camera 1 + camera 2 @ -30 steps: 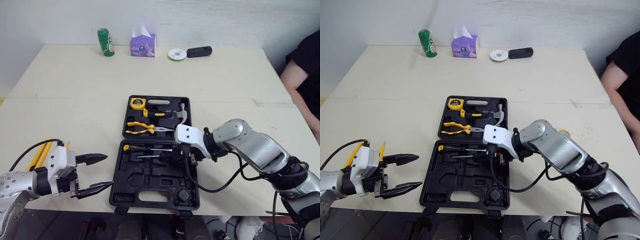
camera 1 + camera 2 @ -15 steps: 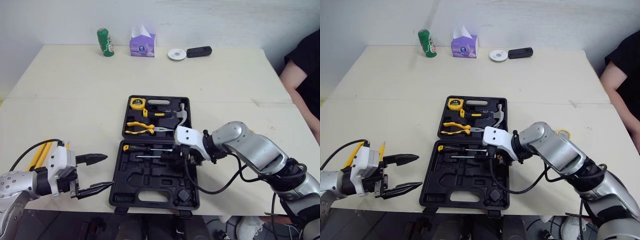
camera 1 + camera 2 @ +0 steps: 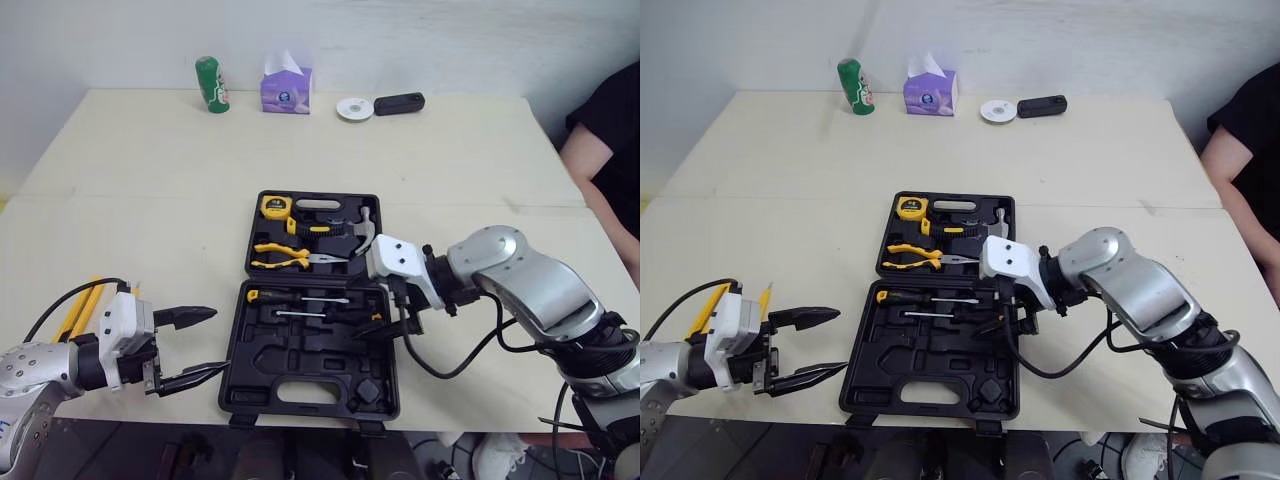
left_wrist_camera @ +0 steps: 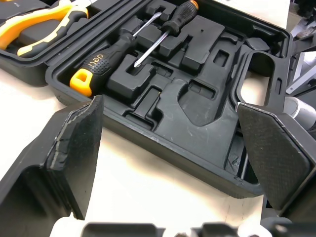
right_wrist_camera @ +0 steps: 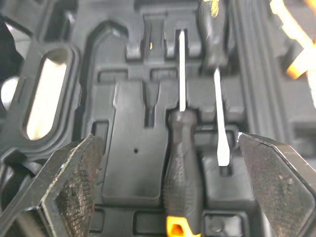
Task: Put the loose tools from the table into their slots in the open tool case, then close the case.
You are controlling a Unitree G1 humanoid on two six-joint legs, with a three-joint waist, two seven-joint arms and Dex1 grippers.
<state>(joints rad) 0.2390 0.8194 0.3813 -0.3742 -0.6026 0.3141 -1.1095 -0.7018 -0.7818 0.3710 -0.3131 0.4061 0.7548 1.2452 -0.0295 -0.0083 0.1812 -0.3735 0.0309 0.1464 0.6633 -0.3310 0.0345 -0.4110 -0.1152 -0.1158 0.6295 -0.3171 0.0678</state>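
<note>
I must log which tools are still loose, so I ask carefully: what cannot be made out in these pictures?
- Yellow object at the table's left edge, head views: the left arm covers most of it; its kind is unclear.
- Case slots on the right, head views: the right tool and arm hide them.
- Person at the right edge, head views: cut off by the frame.

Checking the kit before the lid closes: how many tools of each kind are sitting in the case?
Screwdrivers: 2
Pliers: 1
Hammer: 1
Tape measure: 1
Total: 5
</note>
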